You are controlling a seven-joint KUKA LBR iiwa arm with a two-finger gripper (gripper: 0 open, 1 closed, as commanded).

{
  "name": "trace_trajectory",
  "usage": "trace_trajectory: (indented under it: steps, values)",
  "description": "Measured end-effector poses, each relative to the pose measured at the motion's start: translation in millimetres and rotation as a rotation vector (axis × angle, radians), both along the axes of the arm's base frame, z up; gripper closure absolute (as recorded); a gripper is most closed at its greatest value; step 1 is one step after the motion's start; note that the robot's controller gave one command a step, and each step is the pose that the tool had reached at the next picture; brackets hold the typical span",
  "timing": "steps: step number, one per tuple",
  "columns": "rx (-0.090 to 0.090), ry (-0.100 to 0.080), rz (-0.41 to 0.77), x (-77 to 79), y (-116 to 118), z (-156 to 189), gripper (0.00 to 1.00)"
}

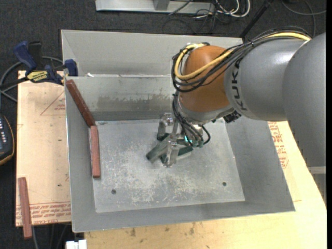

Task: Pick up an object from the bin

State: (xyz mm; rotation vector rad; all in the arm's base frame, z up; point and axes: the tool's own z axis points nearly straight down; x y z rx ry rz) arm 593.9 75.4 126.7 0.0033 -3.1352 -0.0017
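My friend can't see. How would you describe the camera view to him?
A big grey robot arm reaches from the right into a grey metal bin, its gripper low over the middle of the floor. A small dark thing lies by the gripper; I cannot tell what.

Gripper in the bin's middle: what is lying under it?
A small dark thing pokes out from under the gripper, on the bin floor. The rest of it is covered by the gripper, so its shape cannot be told.
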Motion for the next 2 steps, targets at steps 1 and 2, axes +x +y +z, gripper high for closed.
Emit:
trace_trajectory:
  steps: [1, 2]
  values:
    - [0.001, -0.004, -0.078, 31.4, -25.4, -58.7, 0.0]
    - [0.002, -0.011, -0.077, 34.4, -24.4, -50.4, 1.0]
